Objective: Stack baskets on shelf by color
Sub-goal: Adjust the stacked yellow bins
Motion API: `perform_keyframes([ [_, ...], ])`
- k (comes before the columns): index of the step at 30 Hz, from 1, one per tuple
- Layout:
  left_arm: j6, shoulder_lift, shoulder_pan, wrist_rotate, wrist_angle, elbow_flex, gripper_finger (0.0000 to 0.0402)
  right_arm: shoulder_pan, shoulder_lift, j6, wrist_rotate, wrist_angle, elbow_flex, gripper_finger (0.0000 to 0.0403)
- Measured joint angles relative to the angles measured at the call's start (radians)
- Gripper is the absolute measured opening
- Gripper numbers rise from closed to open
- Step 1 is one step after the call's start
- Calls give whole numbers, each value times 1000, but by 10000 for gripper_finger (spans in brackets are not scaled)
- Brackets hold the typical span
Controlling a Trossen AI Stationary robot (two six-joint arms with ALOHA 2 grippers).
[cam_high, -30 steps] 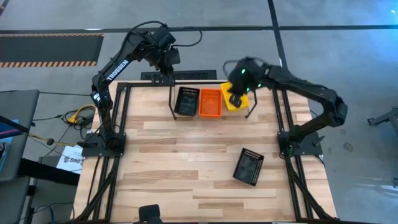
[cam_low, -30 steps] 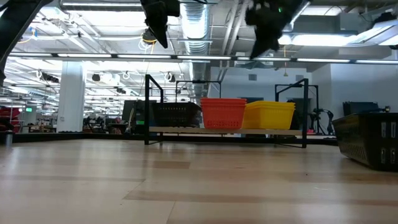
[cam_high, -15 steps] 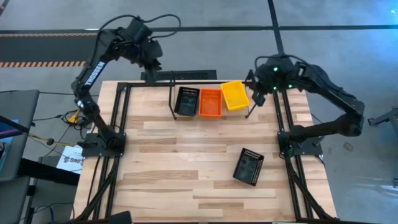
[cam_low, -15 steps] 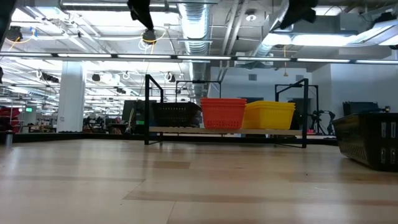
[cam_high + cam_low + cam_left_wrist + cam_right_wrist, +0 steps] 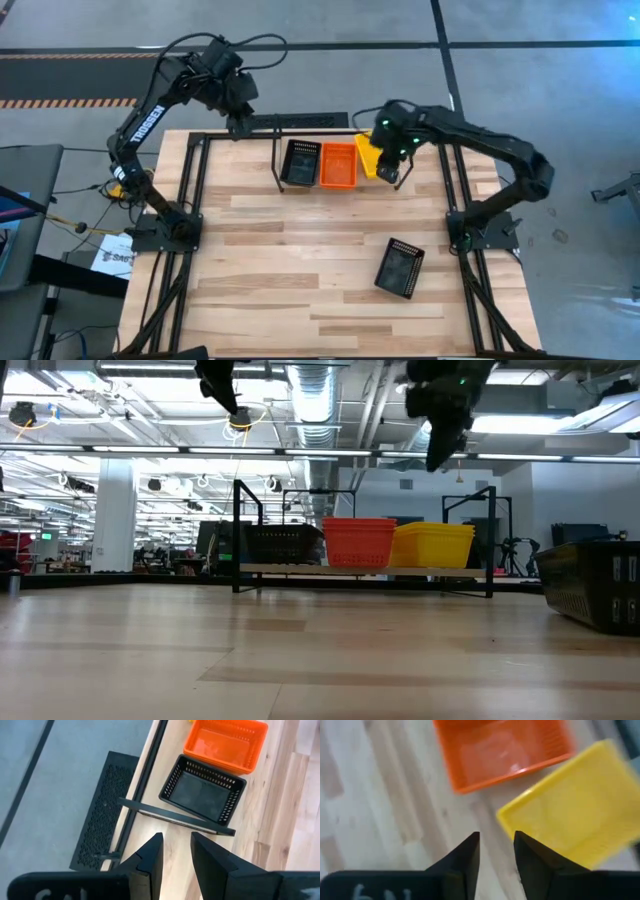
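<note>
Right tool (image 5: 388, 170), slightly open, hovers above three shelf baskets; one black basket (image 5: 400, 268) lies apart.

A large industrial hall: exposed ceiling ducts (image 5: 312, 400), strip lights (image 5: 200, 450), concrete floor (image 5: 330, 22), hazard-striped tape (image 5: 70, 102).

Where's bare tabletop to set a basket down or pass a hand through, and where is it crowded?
Free: the wide wood strip between the shelf and the loose black basket, plus the whole near-left part of the table. Crowded: the far edge, where black basket, orange basket and yellow basket sit side by side under the right gripper.
</note>
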Motion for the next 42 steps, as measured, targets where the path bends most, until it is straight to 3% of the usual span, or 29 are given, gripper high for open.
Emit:
perform_keyframes([
  [4,7,0,-5,2,4,0,86,15,82,-71,-60,-54,0,157],
  [10,23,0,-5,2,4,0,86,31,176,-195,-52,-88,0,156],
  [19,28,0,-5,3,4,0,86,27,257,-359,104,-78,0,137],
  [29,21,0,-5,3,4,0,86,11,277,-396,134,2,0,137],
  [42,7,0,-5,3,57,1,86,31,195,-369,247,-68,0,150],
])
